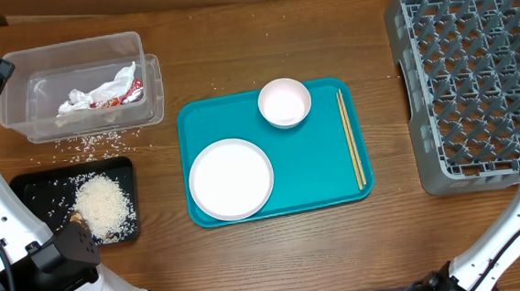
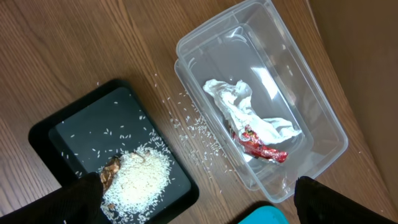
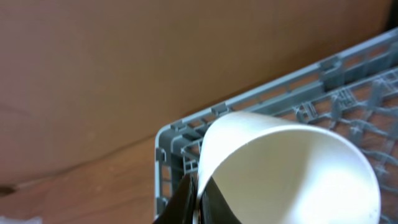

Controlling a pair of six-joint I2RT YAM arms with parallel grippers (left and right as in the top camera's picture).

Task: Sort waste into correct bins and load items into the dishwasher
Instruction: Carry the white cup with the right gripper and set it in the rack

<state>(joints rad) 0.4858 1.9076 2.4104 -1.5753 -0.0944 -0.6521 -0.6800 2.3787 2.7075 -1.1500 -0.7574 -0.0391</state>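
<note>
1. Claw status, left arm: the left claw (image 2: 199,190) is spread wide. Its dark fingers (image 2: 78,200) sit at the two lower corners of the left wrist view, and nothing is held between them.
2. The right claw (image 3: 198,198) is closed on the wall of the small white cup (image 3: 292,174), with one dark finger outside the rim and one inside.
3. The cup is tilted, mouth toward the camera, at a corner of the grey dish rack (image 3: 165,168). Whether it touches the rack cannot be determined.
4. The clear plastic tub (image 1: 18,98) stands at the far left of the wooden table (image 1: 235,46). It contains the crumpled white napkin (image 2: 239,102) and the red snack wrapper (image 2: 264,149), which touch each other.
5. The black tray (image 1: 26,185) lies near the tub and apart from it. It holds a heap of rice grains (image 1: 106,207), with the brown food scrap (image 2: 112,168) at the edge of the heap.
6. Loose grains also lie on the table between the tub and the black tray.
7. The teal serving tray (image 1: 317,169) lies between the bins and the rack.
8. The teal serving tray carries the white round plate (image 1: 231,178), the pale small bowl (image 1: 285,102) at its far edge, and the chopsticks (image 1: 351,139) side by side along its right edge.
</note>
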